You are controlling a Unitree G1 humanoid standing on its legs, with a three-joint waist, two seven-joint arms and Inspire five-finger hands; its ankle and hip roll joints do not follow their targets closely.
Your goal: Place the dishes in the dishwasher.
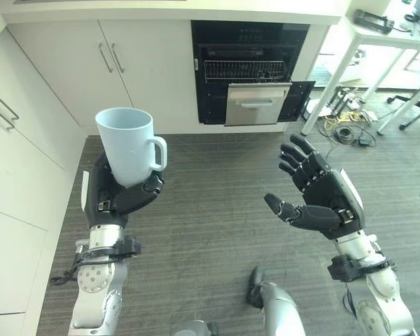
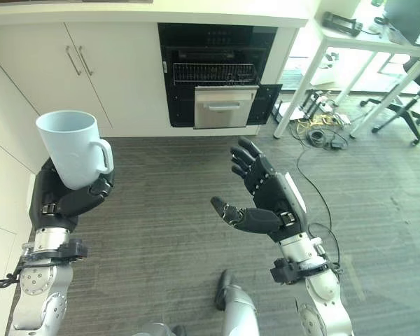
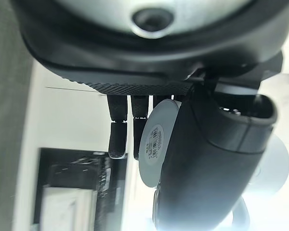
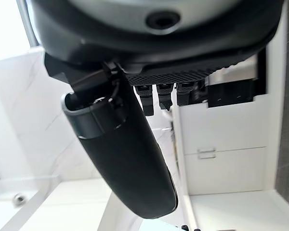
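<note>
Pale blue ceramic mug point(image 1: 128, 144) upright, clamped in left hand point(image 1: 119, 197). Right hand point(image 1: 320, 198) spread, holding nothing. Bare grey floor point(image 1: 217, 189) ahead up to open black dishwasher point(image 1: 248, 70), wire rack point(image 1: 245, 70) showing.

The left robot hand point(image 3: 207, 159) curls its thumb and fingers point(image 3: 116, 137) round a pale mug point(image 3: 156, 142), whose round base bears a sticker. Past them stands the dark open dishwasher point(image 3: 72, 192).

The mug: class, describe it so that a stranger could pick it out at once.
Start at the white cabinets on the robot's left. Before them the left hand holds the mug upright. It is pale blue with a handle; the right hand is open.
</note>
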